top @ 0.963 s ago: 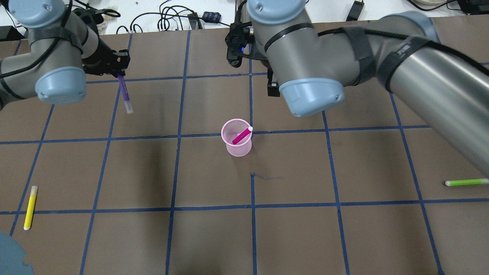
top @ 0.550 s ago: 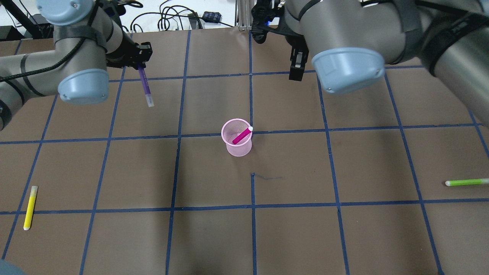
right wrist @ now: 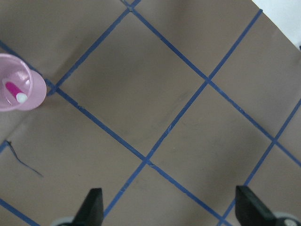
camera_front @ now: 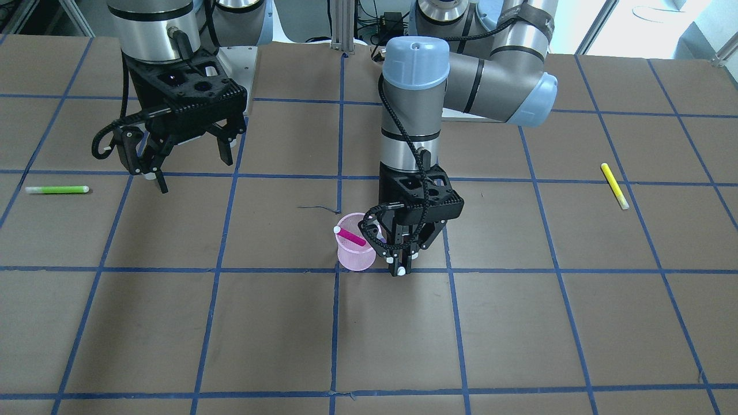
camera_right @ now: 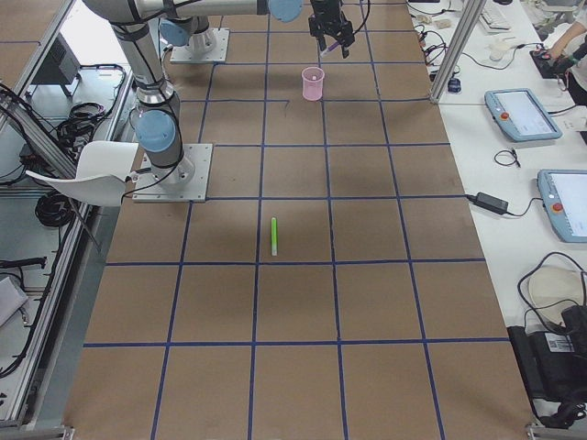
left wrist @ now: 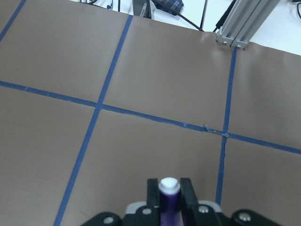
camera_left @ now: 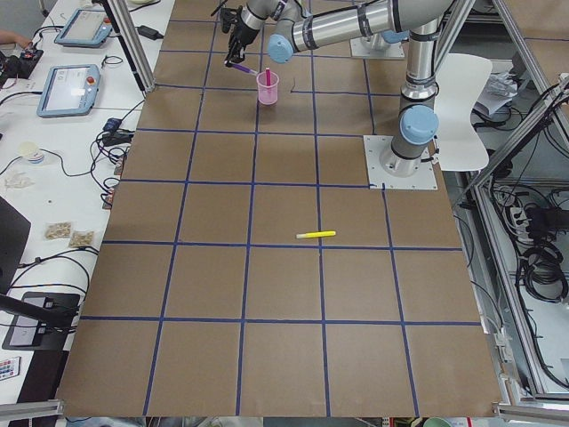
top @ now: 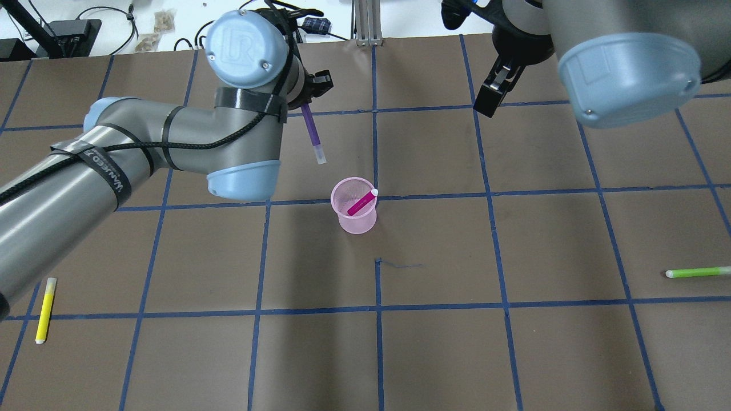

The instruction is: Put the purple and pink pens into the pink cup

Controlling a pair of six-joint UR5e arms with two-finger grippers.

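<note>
Left gripper (left wrist: 168, 190) clamps a purple plastic pen (top: 313, 130), tip down, near the translucent pink cup (top: 354, 221), on its far side; a magenta pen (top: 361, 203) leans inside; right gripper (right wrist: 169, 209) hangs spread, well apart; an off-centre release could clip and topple the cup.

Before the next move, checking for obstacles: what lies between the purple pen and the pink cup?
Nothing; the overhead view shows only bare table between the purple pen and the pink cup.

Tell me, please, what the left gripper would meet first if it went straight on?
Likely bare table, its purple pen touching first; the cup sits off to one side of that line.
</note>
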